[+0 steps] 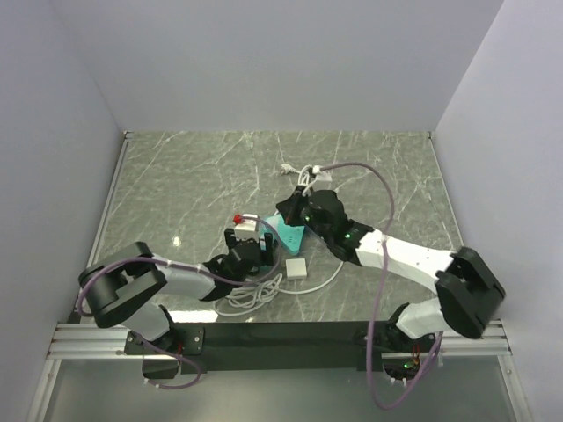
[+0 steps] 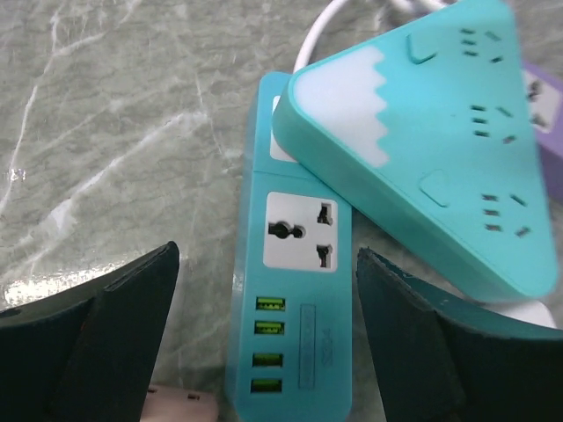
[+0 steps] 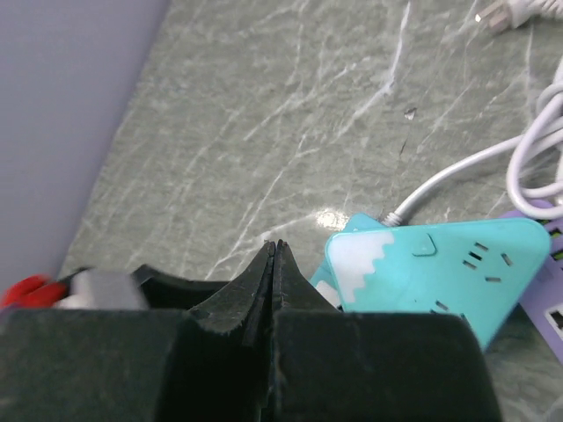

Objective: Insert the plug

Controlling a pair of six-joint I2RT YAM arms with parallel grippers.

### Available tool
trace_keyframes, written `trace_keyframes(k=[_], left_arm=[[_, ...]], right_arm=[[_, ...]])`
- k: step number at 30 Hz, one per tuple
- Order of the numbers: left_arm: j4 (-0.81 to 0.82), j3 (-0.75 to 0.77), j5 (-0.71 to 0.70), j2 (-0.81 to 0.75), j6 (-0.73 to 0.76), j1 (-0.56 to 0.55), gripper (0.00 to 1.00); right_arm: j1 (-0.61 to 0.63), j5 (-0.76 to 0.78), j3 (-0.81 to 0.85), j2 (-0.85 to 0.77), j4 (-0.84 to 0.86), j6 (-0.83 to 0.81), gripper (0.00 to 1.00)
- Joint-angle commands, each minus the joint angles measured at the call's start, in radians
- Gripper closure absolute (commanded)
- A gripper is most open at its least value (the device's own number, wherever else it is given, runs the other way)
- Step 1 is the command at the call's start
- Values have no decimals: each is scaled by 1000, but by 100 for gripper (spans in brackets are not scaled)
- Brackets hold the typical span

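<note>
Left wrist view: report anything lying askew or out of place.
The triangular teal power strip lies skewed on top of the rectangular teal strip, overlapping its far end and part of a socket there. Nothing else stands out.

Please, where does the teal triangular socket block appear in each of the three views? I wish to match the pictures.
Top external: the triangular block is a small teal patch near the table's centre.
Left wrist: the block fills the upper right, lying over the rectangular teal strip.
Right wrist: the block sits lower right, beside the shut right claw.
Shared landmark: the grey-green marble tabletop, seen in all three.
</note>
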Motion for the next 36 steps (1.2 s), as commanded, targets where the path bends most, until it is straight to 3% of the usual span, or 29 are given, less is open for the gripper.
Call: trace_keyframes(k=[1, 6, 8, 9, 12, 13, 26, 36], left_arm=[[-87, 71, -101, 56, -14, -20, 12], [-115, 109, -82, 117, -28, -23, 16], [-137, 129, -85, 148, -26, -22, 28], [-148, 138, -102, 159, -31, -22, 47], [-188, 158, -154, 180, -49, -14, 81], [-190, 155, -157, 180, -57, -8, 99], [-225, 108, -132, 76, -84, 208, 100], [-326, 203, -162, 148, -175, 309, 99]], right_arm=[[-6, 42, -44, -119, 20, -13, 100], [-6, 104, -91, -253, -18, -27, 99], [-9, 137, -96, -302, -41, -39, 98], [-11, 144, -97, -317, -54, -42, 98], [-18, 154, -108, -376, -63, -48, 96], [-21, 152, -114, -386, -66, -48, 96], [-21, 164, -199, -356, -92, -28, 96], [-12, 75, -251, -275, -60, 1, 96]])
